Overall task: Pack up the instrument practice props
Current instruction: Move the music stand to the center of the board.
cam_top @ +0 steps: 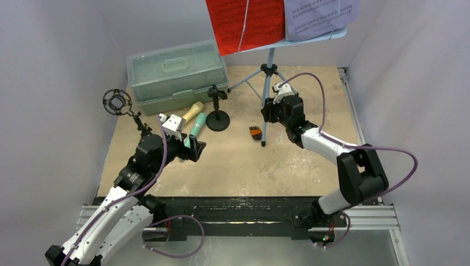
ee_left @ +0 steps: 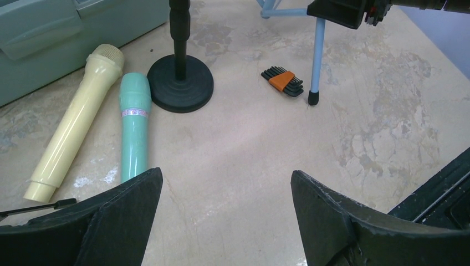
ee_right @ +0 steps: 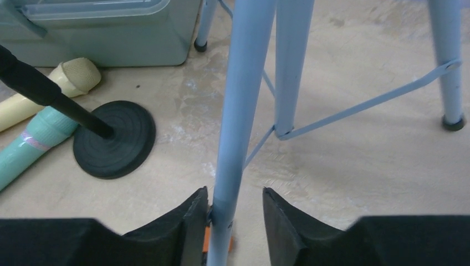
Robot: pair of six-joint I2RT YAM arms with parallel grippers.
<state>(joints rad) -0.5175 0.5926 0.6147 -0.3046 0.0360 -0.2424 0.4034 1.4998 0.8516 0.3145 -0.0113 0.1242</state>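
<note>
The right pincer point(ee_right: 235, 195) straddles one leg of the light-blue music rack point(ee_right: 244, 111). One finger lies against the leg and the other stands slightly off it, so it is not clamped. The rack stands at upper centre of the top view, carrying a red sheet point(cam_top: 244, 22) and a purple sheet point(cam_top: 318, 16). At lower left, the left pincer point(ee_left: 221, 174) gapes wide above the surface point(ee_left: 249, 144), near the teal microphone point(ee_left: 134, 127). The tan microphone point(ee_left: 75, 124) lies beside it, and the round-base mic holder point(ee_left: 180, 83) is just beside their heads.
</note>
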